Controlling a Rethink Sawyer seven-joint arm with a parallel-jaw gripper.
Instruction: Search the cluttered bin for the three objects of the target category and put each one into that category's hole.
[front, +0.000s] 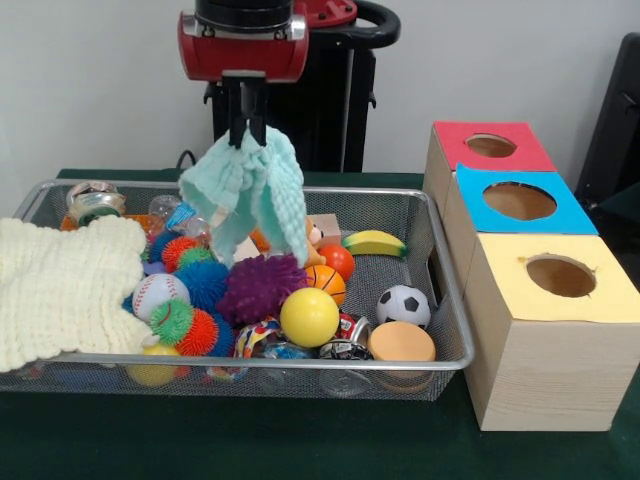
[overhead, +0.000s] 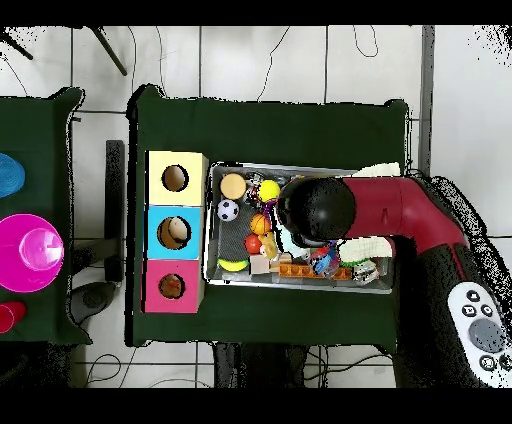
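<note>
The jaws grip a pale green cloth lifted above the bin. Next I think it must travel to the red hole.

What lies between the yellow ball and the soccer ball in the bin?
Front view: a silver-and-red can-like object lies low between the yellow ball and the soccer ball.

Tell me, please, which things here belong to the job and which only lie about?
Job: bin, red hole, gripper holding a green cloth.

Lying about: blue hole, yellow hole, cream blanket, soccer ball.
</note>
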